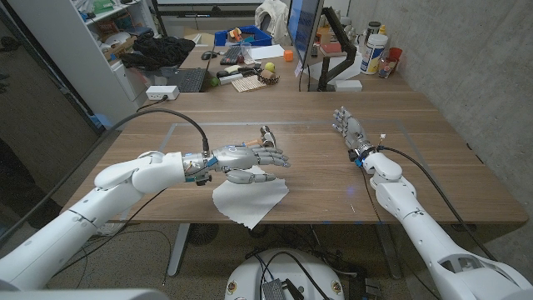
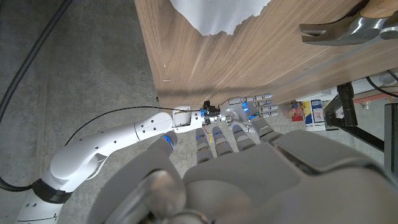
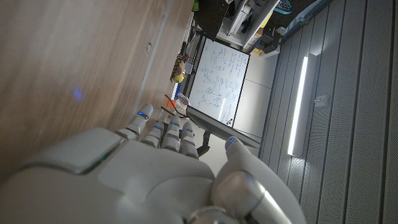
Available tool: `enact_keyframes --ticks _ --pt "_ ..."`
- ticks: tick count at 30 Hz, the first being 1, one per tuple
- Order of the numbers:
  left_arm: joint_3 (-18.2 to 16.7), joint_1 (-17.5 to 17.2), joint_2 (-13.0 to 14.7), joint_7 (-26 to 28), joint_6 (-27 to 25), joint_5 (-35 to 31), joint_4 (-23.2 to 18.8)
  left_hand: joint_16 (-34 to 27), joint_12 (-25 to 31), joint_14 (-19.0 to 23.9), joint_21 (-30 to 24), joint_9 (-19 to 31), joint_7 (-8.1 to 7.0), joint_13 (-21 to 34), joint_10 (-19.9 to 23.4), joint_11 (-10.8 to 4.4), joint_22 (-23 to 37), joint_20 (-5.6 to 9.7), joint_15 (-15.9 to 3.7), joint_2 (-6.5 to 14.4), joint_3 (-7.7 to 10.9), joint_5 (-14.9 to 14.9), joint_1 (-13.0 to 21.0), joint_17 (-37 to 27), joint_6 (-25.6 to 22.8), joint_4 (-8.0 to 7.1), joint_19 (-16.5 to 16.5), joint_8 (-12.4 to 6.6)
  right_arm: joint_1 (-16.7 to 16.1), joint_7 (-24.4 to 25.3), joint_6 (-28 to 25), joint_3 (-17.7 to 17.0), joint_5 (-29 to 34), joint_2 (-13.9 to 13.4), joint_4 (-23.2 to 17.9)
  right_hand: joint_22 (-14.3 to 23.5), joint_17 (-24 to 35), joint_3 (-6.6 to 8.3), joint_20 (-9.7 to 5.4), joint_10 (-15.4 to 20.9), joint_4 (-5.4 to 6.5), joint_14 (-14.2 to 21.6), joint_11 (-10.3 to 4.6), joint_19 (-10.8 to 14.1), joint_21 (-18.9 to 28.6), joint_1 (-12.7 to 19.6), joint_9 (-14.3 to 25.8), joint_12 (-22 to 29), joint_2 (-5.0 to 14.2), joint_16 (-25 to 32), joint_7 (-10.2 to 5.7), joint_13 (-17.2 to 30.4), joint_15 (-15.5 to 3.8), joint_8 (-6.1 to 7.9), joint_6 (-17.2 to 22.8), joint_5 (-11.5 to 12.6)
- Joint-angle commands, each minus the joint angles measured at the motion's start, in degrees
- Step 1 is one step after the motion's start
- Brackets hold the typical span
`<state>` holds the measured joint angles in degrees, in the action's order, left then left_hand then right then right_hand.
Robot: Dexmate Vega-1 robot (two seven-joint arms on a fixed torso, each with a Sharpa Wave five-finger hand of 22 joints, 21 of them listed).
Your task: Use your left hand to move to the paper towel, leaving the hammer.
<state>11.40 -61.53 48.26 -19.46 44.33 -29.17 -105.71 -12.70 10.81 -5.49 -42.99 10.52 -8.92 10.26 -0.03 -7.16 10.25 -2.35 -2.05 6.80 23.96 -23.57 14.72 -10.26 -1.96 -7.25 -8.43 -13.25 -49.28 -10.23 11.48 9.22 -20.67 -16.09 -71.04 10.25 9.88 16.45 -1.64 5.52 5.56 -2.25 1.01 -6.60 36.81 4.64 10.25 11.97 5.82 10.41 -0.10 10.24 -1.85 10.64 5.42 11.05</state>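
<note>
A white paper towel lies crumpled near the table's front edge, and shows again in the left wrist view. The hammer, with a metal head and wooden handle, lies just beyond my left hand; its head is the part visible in the left wrist view. My left hand hovers between the two, fingers stretched out and apart, holding nothing; its palm is in the left wrist view. My right hand stands at the table's right with fingers forward and empty, also seen across the table.
The wooden table has its front edge right below the towel. Behind it stands a cluttered desk with a monitor, a keyboard, a blue bin and bottles. A black cable loops over my left arm.
</note>
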Motion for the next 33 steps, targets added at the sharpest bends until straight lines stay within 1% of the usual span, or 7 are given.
enact_keyframes --ticks 1,6,16,26,28,33 --pt "-0.5 -0.5 1.0 -0.7 -0.5 -0.9 -1.1 0.3 -0.2 0.1 0.5 0.1 -0.51 0.1 0.1 -0.05 0.2 0.23 -2.26 0.2 0.39 -0.7 1.1 0.0 0.0 0.66 0.3 -0.03 0.3 0.2 0.0 0.2 0.1 0.3 0.7 0.2 0.0 0.00 -1.22 0.3 0.26 -0.2 -0.33 0.1 -0.3 -0.8 0.3 -0.1 0.20 0.0 -0.27 0.3 0.53 0.21 0.1 0.5" --pt "-0.7 -0.9 1.4 -0.7 -0.5 -1.8 -1.6 0.4 -0.3 0.1 0.6 0.1 -0.62 0.1 0.1 -0.07 0.1 0.31 -2.25 0.3 0.78 -0.9 1.8 0.0 0.0 1.16 0.3 0.09 0.5 0.2 0.1 0.3 0.2 0.5 1.1 0.2 0.0 -0.06 -1.22 0.3 0.36 -0.2 -0.27 0.2 -0.3 -0.9 0.3 0.0 0.17 0.0 -0.30 0.3 0.57 0.22 0.1 0.5" --pt "-1.2 -1.5 2.2 -0.4 -0.5 -3.8 -2.8 0.7 -0.4 0.0 1.0 0.0 -0.78 0.1 -0.1 -0.32 0.0 0.53 -2.44 0.7 2.03 -1.1 4.0 0.1 -0.1 2.77 0.4 0.29 0.9 0.1 0.4 0.6 0.2 0.8 1.8 0.2 0.0 -0.07 -1.22 0.3 0.43 -0.1 -0.35 0.2 -0.5 -1.0 0.3 -0.1 0.14 0.0 -0.28 0.3 0.65 0.21 0.1 0.5" --pt "-2.2 -2.5 2.9 0.7 -0.4 -7.7 -4.7 0.9 -0.5 0.0 1.4 0.0 -0.92 0.1 -0.2 -0.58 0.0 0.67 -2.59 0.8 2.92 -1.2 5.7 0.2 -0.3 4.10 0.5 0.36 1.4 -0.3 0.6 0.8 0.3 0.9 2.5 0.2 0.0 -0.08 -1.18 0.3 0.50 -0.1 -0.39 0.2 -0.7 -1.0 0.3 -0.1 0.12 0.0 -0.26 0.3 0.72 0.21 0.1 0.5" --pt "-2.3 -2.7 3.0 0.9 -0.5 -8.2 -4.9 0.9 -0.5 0.0 1.4 0.0 -0.94 0.1 -0.2 -0.73 0.0 0.67 -2.62 0.8 3.09 -1.2 6.0 0.2 -0.4 4.36 0.5 0.35 1.4 -0.4 0.6 0.8 0.3 0.9 2.6 0.2 0.0 -0.09 -1.21 0.3 0.53 -0.1 -0.17 0.3 -0.7 -1.0 0.3 -0.1 0.12 0.0 -0.30 0.3 0.72 0.21 0.1 0.5" --pt "-2.4 -3.1 3.3 1.0 -0.8 -8.9 -5.4 0.9 -0.4 0.0 1.5 0.0 -1.02 0.1 -0.1 -0.60 0.0 0.80 -2.69 0.8 3.34 -1.2 6.5 0.2 -0.6 4.73 0.7 0.32 1.5 -0.4 0.5 0.9 0.3 0.8 2.5 0.2 0.0 -0.09 -1.18 0.3 0.55 -0.1 -0.21 0.3 -0.7 -1.0 0.3 -0.1 0.10 0.0 -0.29 0.3 0.71 0.21 0.1 0.5"
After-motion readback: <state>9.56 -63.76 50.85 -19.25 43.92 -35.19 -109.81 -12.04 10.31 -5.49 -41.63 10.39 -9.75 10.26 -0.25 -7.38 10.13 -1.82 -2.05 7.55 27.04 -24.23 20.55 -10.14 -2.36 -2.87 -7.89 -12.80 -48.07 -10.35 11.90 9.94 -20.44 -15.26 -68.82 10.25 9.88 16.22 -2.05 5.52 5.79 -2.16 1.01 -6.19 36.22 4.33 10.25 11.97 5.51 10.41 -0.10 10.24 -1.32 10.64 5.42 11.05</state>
